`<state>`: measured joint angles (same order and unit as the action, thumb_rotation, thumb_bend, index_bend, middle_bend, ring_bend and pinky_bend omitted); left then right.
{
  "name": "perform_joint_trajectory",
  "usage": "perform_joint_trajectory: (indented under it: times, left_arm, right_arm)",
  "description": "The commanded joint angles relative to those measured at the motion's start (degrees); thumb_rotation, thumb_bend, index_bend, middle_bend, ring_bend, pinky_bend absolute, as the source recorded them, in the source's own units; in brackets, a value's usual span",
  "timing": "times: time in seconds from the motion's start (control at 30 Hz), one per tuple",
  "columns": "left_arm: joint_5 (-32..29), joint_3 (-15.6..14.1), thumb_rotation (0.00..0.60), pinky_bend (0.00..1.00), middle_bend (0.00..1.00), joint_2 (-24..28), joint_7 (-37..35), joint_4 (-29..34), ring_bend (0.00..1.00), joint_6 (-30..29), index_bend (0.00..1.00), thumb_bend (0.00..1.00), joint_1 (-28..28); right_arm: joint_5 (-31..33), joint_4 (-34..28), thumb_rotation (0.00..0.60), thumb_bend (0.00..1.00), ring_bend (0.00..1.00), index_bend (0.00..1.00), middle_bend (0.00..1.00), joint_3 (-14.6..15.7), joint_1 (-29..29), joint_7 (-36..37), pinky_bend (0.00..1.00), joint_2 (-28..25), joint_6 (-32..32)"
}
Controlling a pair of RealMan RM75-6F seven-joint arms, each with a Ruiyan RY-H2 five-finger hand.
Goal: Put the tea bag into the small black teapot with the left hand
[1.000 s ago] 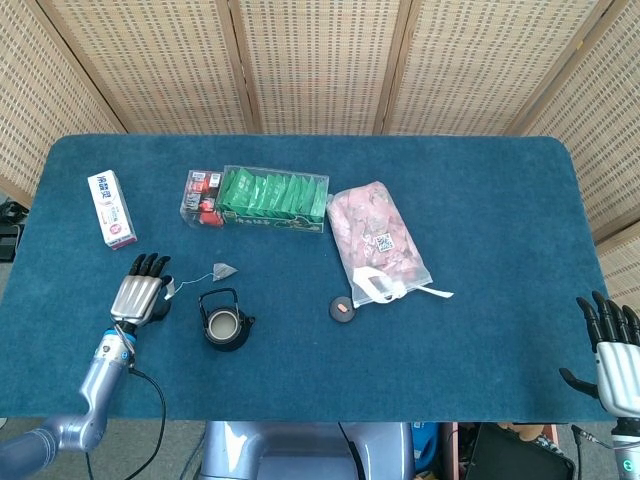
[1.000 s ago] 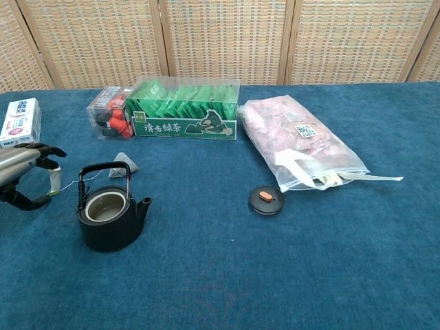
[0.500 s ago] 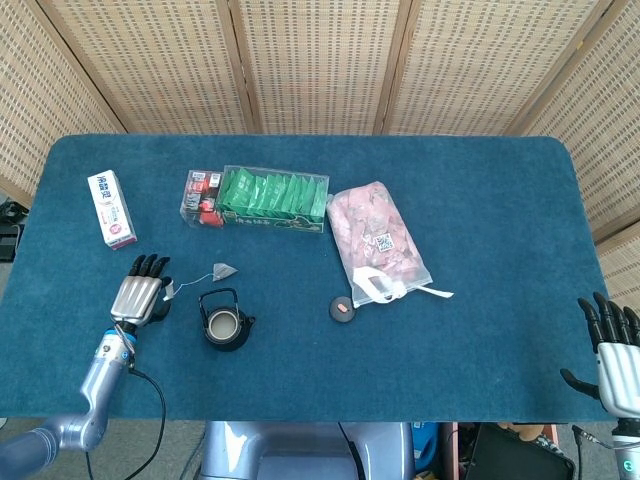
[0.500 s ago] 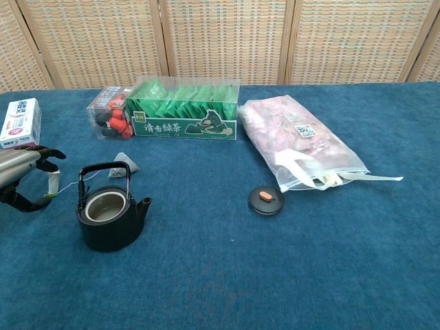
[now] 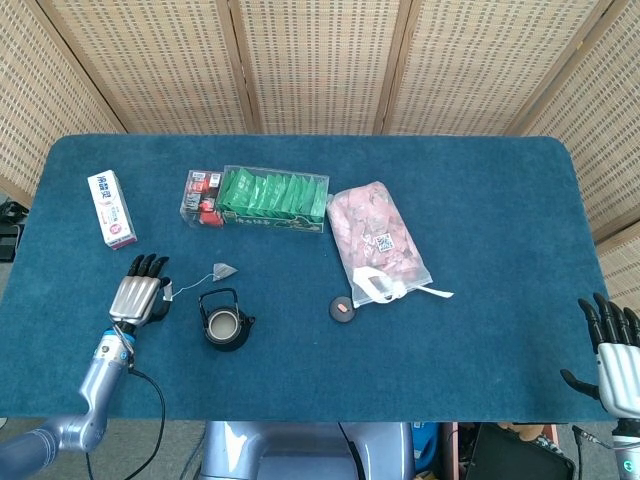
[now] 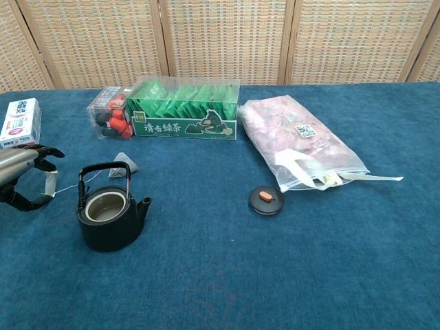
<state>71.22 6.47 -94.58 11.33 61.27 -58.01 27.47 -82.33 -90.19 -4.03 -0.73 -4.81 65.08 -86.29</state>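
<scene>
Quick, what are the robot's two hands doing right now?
Left hand: pinching the tea bag's paper tag; the tea bag lies on the table.
Right hand: open, fingers apart, holding nothing.

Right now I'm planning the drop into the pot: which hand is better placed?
Left. The left hand already pinches the paper tag of the pyramid tea bag beside the small black teapot; the right hand idles far off.

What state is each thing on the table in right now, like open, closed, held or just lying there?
small black teapot: upright, lid off, handle raised.
teapot lid: lying on the cloth, apart from the teapot.
tea bag: lying on the cloth behind the teapot, its string leading to the tag.
left hand: pinching the tea bag's tag.
right hand: at the table's edge, fingers apart, holding nothing.
green tea box: closed, lying flat.
pink bag: lying flat.
</scene>
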Motion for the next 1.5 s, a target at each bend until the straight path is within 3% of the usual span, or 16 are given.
perform_joint_trajectory:
  times: [0.03, 0.33, 0.73, 1.5]
  left_arm:
    - [0.1, 0.2, 0.600, 0.00, 0.10, 0.3, -0.1, 0.4, 0.03, -0.6, 0.59, 0.43, -0.1]
    - [1.0, 0.9, 0.600, 0.00, 0.10, 2.4, -0.5, 3.5, 0.03, -2.7, 0.60, 0.44, -0.2]
    - [6.5, 2.6, 0.600, 0.00, 0.10, 10.8, -1.2, 17.4, 0.03, -10.4, 0.60, 0.44, -0.5]
    - [15.3, 3.7, 0.600, 0.00, 0.10, 17.5, -2.6, 30.5, 0.03, -17.0, 0.60, 0.44, 0.9]
  right_arm:
    - [0.0, 0.1, 0.600, 0.06, 0.00, 0.03, 0.08, 0.0, 0.0, 0.2, 0.00, 0.0, 0.1]
    - [0.0, 0.5, 0.600, 0.06, 0.00, 0.03, 0.08, -0.1, 0.0, 0.5, 0.00, 0.1, 0.0]
    - [-0.3, 0.9, 0.600, 0.06, 0.00, 0.03, 0.08, -0.1, -0.1, 1.1, 0.00, 0.5, 0.1]
    - [-0.3, 0.9, 0.600, 0.06, 0.00, 0.03, 0.08, 0.0, 0.3, 1.4, 0.00, 0.6, -0.2]
